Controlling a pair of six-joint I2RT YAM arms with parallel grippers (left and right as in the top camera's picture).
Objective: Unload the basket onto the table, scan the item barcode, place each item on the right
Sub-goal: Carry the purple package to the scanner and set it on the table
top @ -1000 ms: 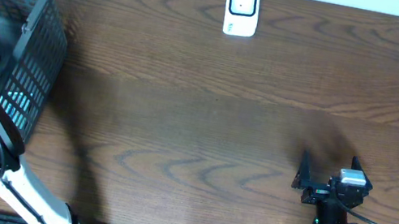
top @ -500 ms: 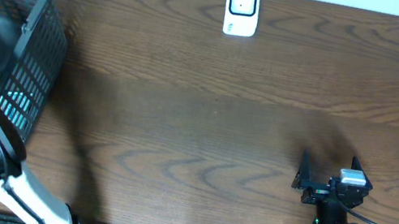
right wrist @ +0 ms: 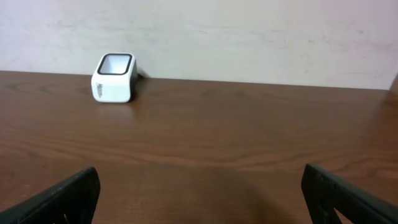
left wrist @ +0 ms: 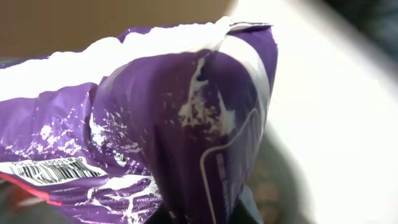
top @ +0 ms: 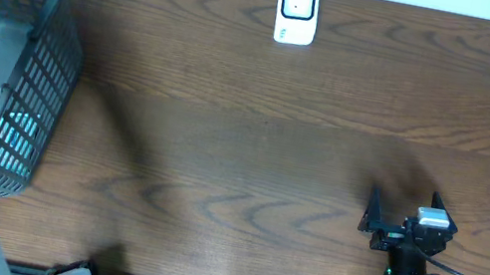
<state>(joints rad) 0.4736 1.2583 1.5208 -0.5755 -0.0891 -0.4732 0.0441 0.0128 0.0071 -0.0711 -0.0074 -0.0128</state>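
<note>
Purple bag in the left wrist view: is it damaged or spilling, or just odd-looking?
The purple bag is crumpled and creased, with white scuffs across its surface, and its barcode lies skewed on a wrinkle at lower left. No tear or spill shows.

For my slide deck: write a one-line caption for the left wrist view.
Crinkled purple bag fills the frame, barcode showing at lower left, white crimped edge along the top.
</note>
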